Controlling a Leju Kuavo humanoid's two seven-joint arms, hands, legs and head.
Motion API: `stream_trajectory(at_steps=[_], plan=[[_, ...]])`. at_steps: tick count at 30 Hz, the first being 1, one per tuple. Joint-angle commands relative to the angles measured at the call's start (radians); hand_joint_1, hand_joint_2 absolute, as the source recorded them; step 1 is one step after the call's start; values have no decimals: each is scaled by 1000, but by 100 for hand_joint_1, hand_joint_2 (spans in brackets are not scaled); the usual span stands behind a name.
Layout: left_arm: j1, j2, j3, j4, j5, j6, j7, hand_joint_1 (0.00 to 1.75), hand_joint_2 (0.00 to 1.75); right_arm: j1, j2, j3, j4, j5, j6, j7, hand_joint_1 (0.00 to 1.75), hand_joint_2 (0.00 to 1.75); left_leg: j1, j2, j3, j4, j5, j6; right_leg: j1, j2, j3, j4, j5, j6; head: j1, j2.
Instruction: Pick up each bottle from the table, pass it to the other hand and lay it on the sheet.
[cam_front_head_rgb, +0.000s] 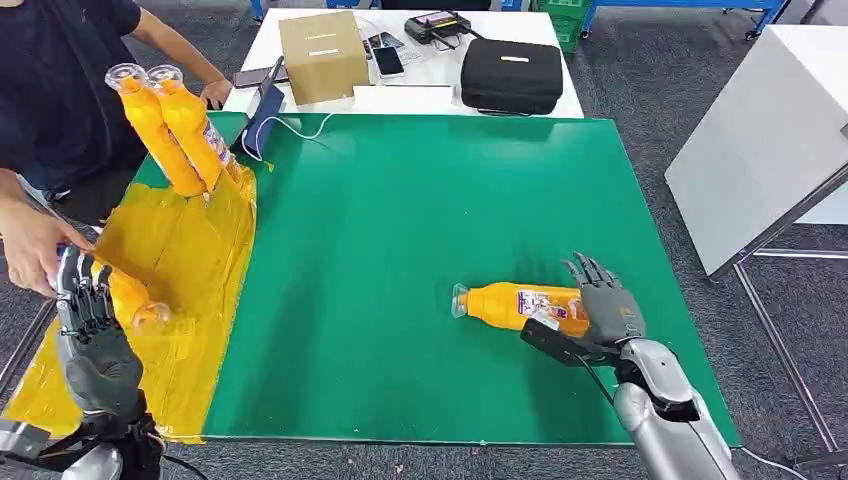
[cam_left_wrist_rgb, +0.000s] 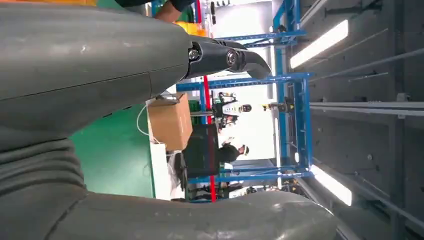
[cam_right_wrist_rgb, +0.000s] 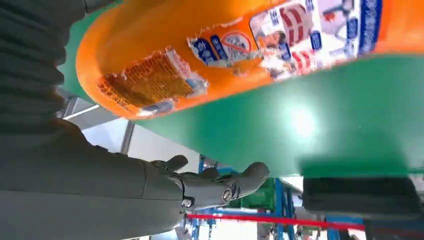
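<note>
- On the yellow sheet (cam_front_head_rgb: 190, 260), along the left side of the green counter (cam_front_head_rgb: 420, 210), are three orange bottles: two standing side by side at the far end (cam_front_head_rgb: 175, 125), and one near the left robot hand (cam_front_head_rgb: 135, 300).
- At the left edge, a person's hand (cam_front_head_rgb: 25, 245) reaches in beside the left robot hand (cam_front_head_rgb: 85, 310), whose fingers point upward next to the near bottle; whether it grips anything I cannot tell.
- Across the middle, green counter lies bare between sheet and right side.
- To the right, a fourth orange bottle (cam_front_head_rgb: 520, 305) lies on its side, clear cap end leftward, its label torn and printed in blue and red.
- Right robot hand (cam_front_head_rgb: 600, 310) is at that bottle's base, fingers spread apart and thumb below it, not closed around it.
- Beyond the counter's far edge stand a cardboard box (cam_front_head_rgb: 322, 55) and a black case (cam_front_head_rgb: 512, 75).
</note>
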Motion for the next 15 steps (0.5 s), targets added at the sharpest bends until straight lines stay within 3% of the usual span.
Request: stream_trajectory(at_steps=[1,4,5,6,10,15], plan=[[-56,18,-17,105,24,-8,10,0,0,-171,-45,116,236,-6,94,5,0,175,0,2,2,0,0,-1,0,3,2,-1,1,-1,0,0],[-67,25,-23,121,31,-16,13,0,0,-197,-85,166,268,-40,174,-2,0,175,1,1,3,0,0,-2,1,2,3,-1,0,-2,0,0],[-82,32,-28,141,39,-19,12,0,0,-219,-134,213,296,-98,287,-24,157,175,1,1,4,0,0,-2,1,2,4,-1,0,-2,0,0],[-98,38,-34,164,46,-21,10,0,0,-225,-177,242,301,-141,334,-44,175,175,0,0,2,0,0,-1,0,1,3,0,0,-1,0,0],[-147,59,-70,232,69,-9,-1,0,0,-221,-328,360,280,-307,430,-75,175,175,0,-7,1,2,1,-1,0,-5,4,0,-2,-1,0,0],[-140,62,-75,237,80,-1,0,0,0,-217,-366,412,233,-389,438,-30,175,175,0,-11,4,0,1,0,0,-9,8,-3,-1,-1,1,0]])
